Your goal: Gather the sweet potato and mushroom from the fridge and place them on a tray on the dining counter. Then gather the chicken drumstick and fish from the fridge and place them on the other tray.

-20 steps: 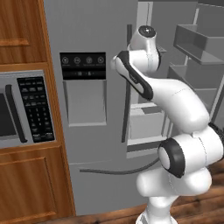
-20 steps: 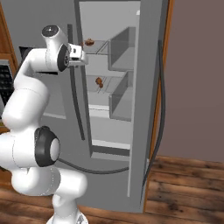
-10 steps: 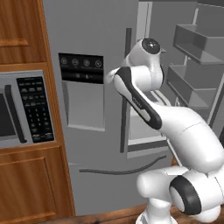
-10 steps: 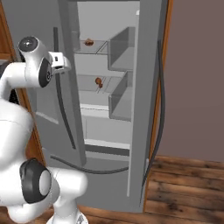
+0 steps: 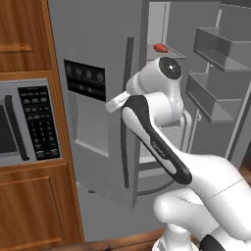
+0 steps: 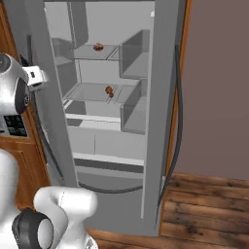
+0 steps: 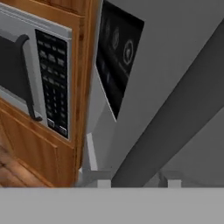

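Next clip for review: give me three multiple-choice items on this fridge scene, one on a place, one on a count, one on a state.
1. Where is the microwave relative to the fridge?
A. To its left
B. To its right
C. Above it

2. How many small brown food items sit on the shelves in the right base view?
A. None
B. Two
C. Five

3. How is the fridge's right door?
A. Shut
B. Swung open
C. Removed

Answers: 1 A, it sits in wood cabinetry left of the dispenser panel. 2 B, one on the upper shelf, one below. 3 B, shelves and door bins are exposed.
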### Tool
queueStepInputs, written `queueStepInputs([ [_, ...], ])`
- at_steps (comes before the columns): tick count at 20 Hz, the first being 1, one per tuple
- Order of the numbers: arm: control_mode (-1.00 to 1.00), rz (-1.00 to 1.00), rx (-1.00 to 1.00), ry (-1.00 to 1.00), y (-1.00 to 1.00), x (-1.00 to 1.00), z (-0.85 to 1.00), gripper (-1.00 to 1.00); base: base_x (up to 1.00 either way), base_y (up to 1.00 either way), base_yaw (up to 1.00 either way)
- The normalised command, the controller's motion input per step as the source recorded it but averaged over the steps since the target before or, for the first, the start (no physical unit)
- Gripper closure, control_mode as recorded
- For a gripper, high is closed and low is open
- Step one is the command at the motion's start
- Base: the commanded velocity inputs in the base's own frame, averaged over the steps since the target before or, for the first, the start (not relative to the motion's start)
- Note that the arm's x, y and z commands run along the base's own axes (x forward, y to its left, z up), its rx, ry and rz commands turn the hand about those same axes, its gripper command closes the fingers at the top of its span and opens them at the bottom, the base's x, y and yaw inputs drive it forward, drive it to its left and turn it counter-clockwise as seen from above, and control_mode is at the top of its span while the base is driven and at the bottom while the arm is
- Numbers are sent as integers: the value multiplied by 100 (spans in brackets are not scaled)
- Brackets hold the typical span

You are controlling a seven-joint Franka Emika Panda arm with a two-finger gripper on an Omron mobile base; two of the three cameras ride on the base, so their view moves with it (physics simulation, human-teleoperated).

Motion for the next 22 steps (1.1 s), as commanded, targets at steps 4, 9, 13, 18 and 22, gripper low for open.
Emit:
queueStepInputs([
  [4, -100, 17, -6, 0, 99, -77, 1, -100, 0, 0, 0],
  [9, -100, 2, 2, -2, 13, -97, 18, -100, 0, 0, 0],
  [13, -100, -1, 15, -2, -51, -100, 22, -100, 0, 0, 0],
  [18, -100, -4, 26, 6, -96, -70, 7, -100, 0, 0, 0],
  [22, -100, -14, 31, 23, -98, -2, 3, -100, 0, 0, 0],
])
